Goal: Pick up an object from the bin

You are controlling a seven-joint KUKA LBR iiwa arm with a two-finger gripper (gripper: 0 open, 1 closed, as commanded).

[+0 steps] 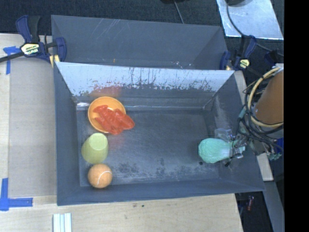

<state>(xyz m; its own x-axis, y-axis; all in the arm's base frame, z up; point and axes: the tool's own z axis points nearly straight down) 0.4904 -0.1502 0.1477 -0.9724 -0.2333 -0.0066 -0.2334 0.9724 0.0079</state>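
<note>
A mint-green soft lump lies on the bin floor at the right, close to the right wall. My gripper is low at that wall and sits against the lump's right end. Dark metal parts of the gripper overlap the lump's edge. Whether the lump is in its grasp cannot be made out.
At the bin's left side an orange bowl holds a red crinkled thing. In front of it stand a yellow-green cup and an orange ball. The arm with its cables hangs over the right rim.
</note>
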